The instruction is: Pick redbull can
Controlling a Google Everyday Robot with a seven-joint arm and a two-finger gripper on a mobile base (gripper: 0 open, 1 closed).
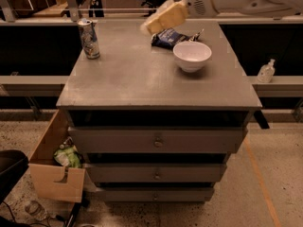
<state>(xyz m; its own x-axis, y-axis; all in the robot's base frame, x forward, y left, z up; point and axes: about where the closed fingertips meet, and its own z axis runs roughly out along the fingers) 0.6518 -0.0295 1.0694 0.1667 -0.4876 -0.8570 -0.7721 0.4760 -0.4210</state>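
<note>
**Pick redbull can: approach stage, grasp not made**

Read the counter (142, 84) top as a dial, with 12 o'clock at the far edge.

**Progress.** The can (89, 38) stands upright at about 10 o'clock, near the far left corner, and nothing touches it. The gripper (165, 17) hangs above the far edge at about 12 to 1 o'clock, well apart from the can and over the snack bag (168, 37). Whether the gripper is wide or narrow cannot be told, and it holds nothing that can be seen. By this layout no step of the pick is complete. The remaining steps are judged to be travel toward 10 o'clock, alignment around the can, closure, and lift.

**Materials and shapes.**
- Can: tall, slim cylinder with a silver and blue shell and a shiny metal top. It is judged rigid but easy to tip.
- Bowl (191, 56): white, round and smooth-glazed, at 2 o'clock, and wider than the can.
- Snack bag: dark blue crinkled film, lying flat just beyond the bowl.
- Counter: flat, matt grey, with drawers below.
- Gripper: tan covering on a white arm.
</note>
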